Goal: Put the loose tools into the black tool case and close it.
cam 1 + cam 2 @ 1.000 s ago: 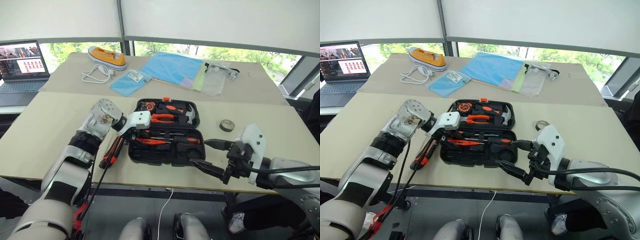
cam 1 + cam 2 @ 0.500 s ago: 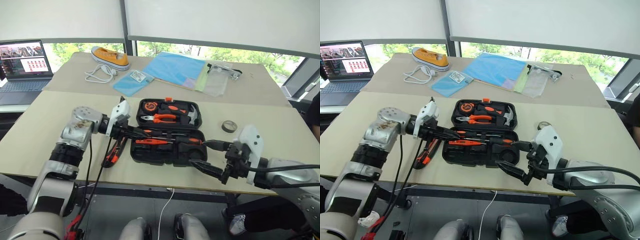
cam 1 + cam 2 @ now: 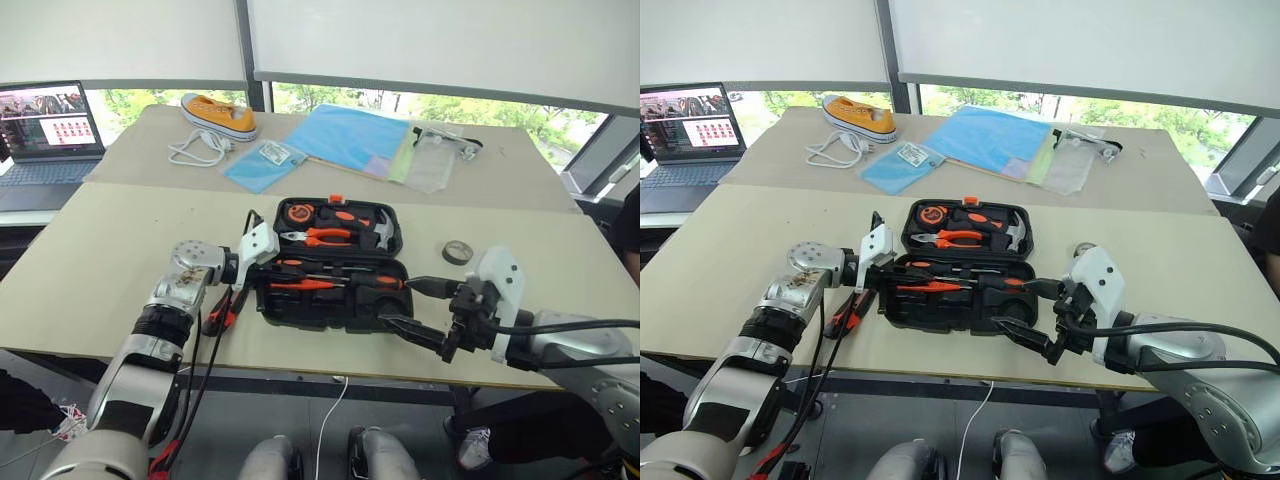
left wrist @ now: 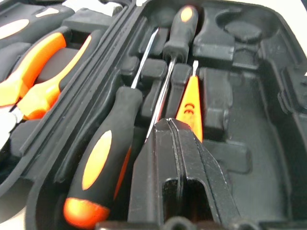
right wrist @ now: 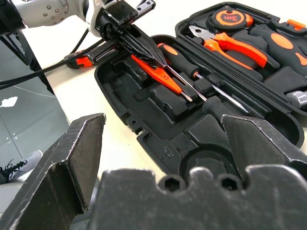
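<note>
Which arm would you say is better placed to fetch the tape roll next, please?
Probably the right: its claw stands open near the tape roll, while the left claw is shut over the tool case.

Looks like an office or lab room set up for testing, not a home. Two plain beige tables pushed together under a row of windows with white roller blinds drawn most of the way down, greenery outside at the top of the frame. At upper left an open laptop; at upper centre a yellow sneaker, a white cable and blue plastic folders.
</note>
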{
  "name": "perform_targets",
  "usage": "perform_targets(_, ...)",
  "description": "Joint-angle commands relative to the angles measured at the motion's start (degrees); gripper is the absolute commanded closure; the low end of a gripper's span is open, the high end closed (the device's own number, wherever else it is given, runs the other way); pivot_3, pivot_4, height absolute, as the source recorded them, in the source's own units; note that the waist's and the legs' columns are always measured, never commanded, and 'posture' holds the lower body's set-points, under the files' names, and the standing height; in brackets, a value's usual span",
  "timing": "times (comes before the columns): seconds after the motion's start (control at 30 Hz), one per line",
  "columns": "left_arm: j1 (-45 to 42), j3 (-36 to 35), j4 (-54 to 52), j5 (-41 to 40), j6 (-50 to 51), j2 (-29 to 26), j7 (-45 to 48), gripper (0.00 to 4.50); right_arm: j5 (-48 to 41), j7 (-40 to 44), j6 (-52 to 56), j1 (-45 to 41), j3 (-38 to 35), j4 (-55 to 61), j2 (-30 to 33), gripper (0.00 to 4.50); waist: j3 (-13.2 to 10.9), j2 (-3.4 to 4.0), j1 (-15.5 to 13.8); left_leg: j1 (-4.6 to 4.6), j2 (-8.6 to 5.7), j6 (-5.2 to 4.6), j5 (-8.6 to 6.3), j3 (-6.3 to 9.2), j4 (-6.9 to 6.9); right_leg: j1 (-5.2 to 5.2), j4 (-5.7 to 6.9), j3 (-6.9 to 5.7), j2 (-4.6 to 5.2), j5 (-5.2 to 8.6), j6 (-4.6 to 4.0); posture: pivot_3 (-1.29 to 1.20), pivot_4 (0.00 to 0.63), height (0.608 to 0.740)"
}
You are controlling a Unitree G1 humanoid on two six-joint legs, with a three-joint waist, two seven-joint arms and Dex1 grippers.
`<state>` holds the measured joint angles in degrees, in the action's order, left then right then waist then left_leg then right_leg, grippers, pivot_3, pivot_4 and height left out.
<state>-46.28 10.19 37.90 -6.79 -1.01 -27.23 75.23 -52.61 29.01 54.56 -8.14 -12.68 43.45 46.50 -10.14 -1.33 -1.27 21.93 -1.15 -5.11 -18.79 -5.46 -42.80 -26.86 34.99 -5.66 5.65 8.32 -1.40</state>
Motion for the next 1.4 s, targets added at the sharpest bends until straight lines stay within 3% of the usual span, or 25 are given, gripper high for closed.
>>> perform_targets(0.03,0.52,1.65,0.48,1.65,-1.34,0.40,0.97,4.49,-0.51,-0.73,-0.97,-0.36,-0.99,1.29,0.07,0.00,0.00,0.00,-0.08,-0.03,0.00,0.00,0.00,0.00,0.00,0.03,-0.01,-0.01,0.04,0.00,0.00,0.00,0.150,0.718)
perform_targets(0.93,2.20,5.93,7.92,9.98,-14.14,0.04,-2.39,4.49,1.97,-0.73,-2.04,-1.95,1.83,-1.44,-1.24,0.00,0.66,0.07,-0.49,-0.66,-0.03,-0.21,-0.16,0.05,0.13,0.61,-0.09,-0.18,0.48,0.23,0.39,0.00,0.150,0.718)
perform_targets(1.13,1.68,4.63,7.71,8.83,-11.88,-0.50,-2.80,4.49,2.76,0.03,-2.35,-2.40,2.75,-1.72,-1.32,0.00,0.85,0.09,-0.53,-0.73,-0.03,-0.24,-0.20,0.05,0.15,0.66,-0.10,-0.19,0.54,0.26,0.44,0.00,0.150,0.718)
perform_targets(1.23,1.17,-1.72,0.85,1.43,-0.15,-3.89,-1.09,3.84,3.07,1.74,-2.78,-4.37,3.73,-2.16,-0.84,0.00,0.85,0.08,-0.31,-0.71,-0.03,-0.25,-0.20,0.05,0.14,0.64,-0.09,-0.19,0.54,0.27,0.46,0.00,0.150,0.718)
perform_targets(1.4,9.61,-14.56,-24.43,-12.58,25.73,-13.69,-4.22,2.00,3.31,5.35,-3.68,-9.30,5.93,-5.15,-1.10,0.00,0.75,-0.01,1.58,-0.57,0.06,-0.16,-0.14,0.05,0.40,0.34,-0.08,-0.11,0.34,0.31,0.45,0.00,0.150,0.718)
